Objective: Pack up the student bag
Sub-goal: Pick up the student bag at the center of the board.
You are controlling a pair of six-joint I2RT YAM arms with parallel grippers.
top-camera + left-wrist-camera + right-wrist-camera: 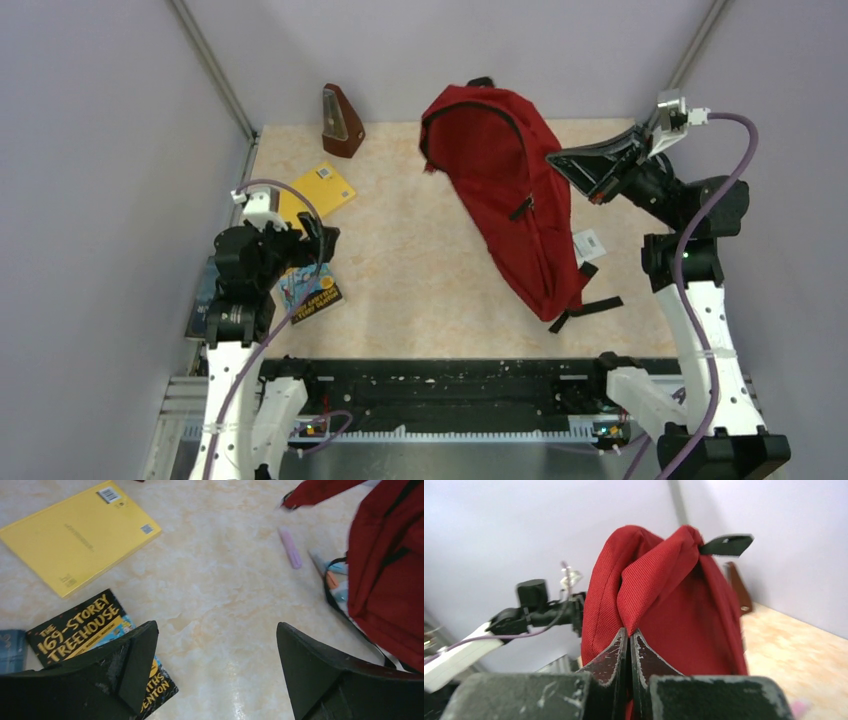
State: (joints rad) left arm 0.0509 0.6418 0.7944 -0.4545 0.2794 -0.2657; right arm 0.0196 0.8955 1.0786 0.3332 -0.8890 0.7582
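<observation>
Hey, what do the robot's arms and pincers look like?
The left arm and right arm have white lower links, black joints and a purple cable each. The left pincer and right pincer have black, wedge-shaped, scuffed fingers.

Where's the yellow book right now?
Top view: the yellow book lies flat on the left side of the table, just beyond the left end effector, between the metronome and the Treehouse book.
</observation>
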